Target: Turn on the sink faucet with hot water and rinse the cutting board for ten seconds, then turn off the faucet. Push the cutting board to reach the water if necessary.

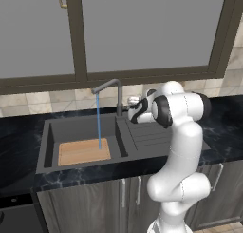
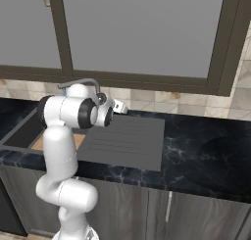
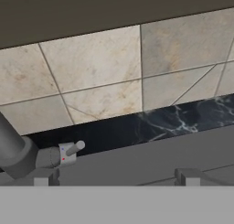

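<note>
Water runs in a thin blue stream from the spout of the dark sink faucet onto the tan cutting board, which lies flat on the floor of the sink. My gripper hovers just right of the faucet post, above the back of the drainboard, open and holding nothing. In the hand view the faucet base and its small side lever sit at lower left. The lever lies slightly left of and beyond the gap between the gripper fingertips, touching neither. From the right base view the gripper points toward the backsplash.
The ribbed drainboard lies right of the basin under my arm. Black marbled countertop stretches to both sides. A tiled backsplash and grey panelled windows rise close behind the faucet.
</note>
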